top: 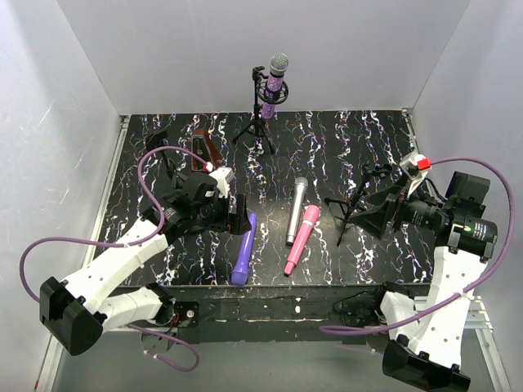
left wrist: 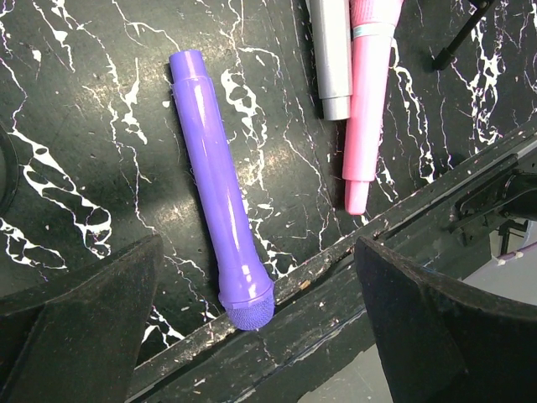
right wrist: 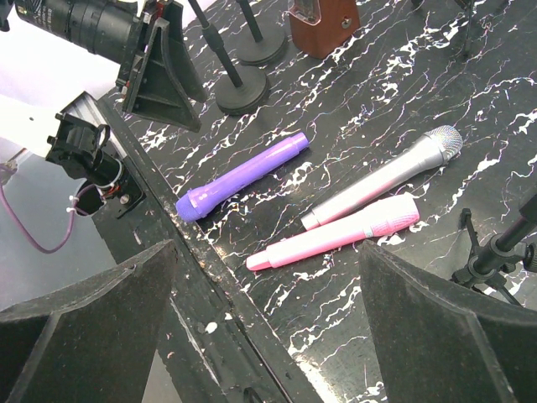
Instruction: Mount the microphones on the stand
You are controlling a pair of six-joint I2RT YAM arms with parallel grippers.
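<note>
Glittery purple microphone (top: 276, 79) in stand (top: 260, 124) — left gripper (top: 239, 219), right gripper (top: 369, 215) wide, empty.

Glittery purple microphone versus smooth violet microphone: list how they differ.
The glittery purple microphone stands upright in the black tripod stand; the smooth violet microphone lies flat on the black marbled table. The glittery one has a grey mesh head; the violet one's head is violet. Both are stick-shaped handhelds.
</note>
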